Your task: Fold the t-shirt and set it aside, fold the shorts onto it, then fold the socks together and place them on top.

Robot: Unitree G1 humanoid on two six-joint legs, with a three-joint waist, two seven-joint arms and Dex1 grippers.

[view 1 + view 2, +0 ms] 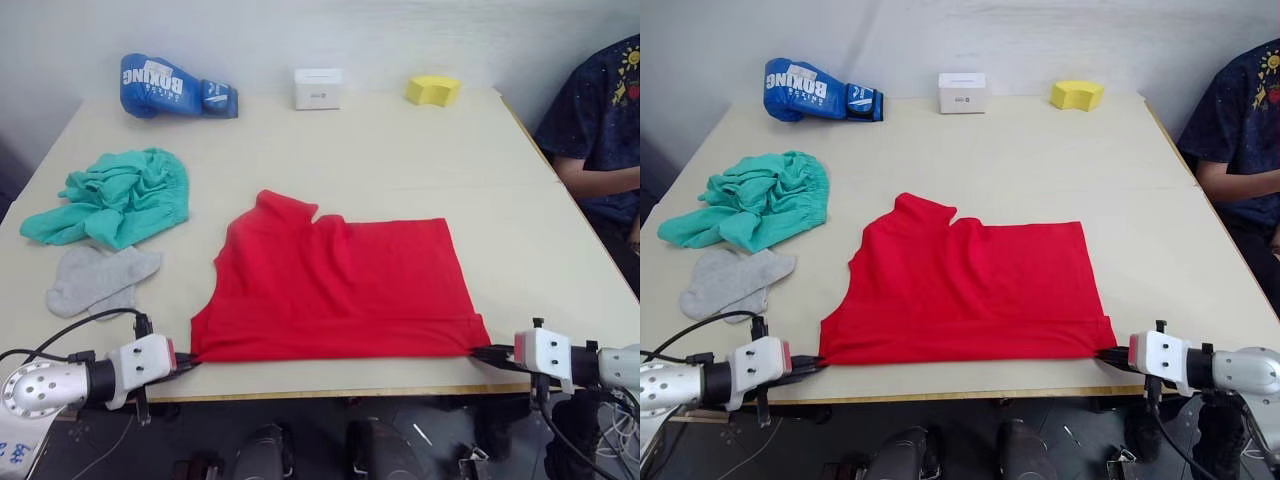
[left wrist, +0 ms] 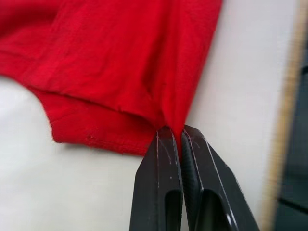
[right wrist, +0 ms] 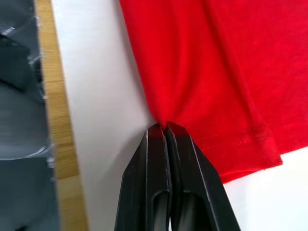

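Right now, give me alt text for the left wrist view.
The left tool, two black fingers shut together, pinches a corner of the bright red soft cloth t-shirt, which lies on the pale table near its wooden edge.

beige table point(image 1: 400, 170), plain white wall point(image 1: 400, 30)

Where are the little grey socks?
In the left eye view the socks lie on the robot's left side of the table, just in front of the crumpled teal shorts and left of the red t-shirt.
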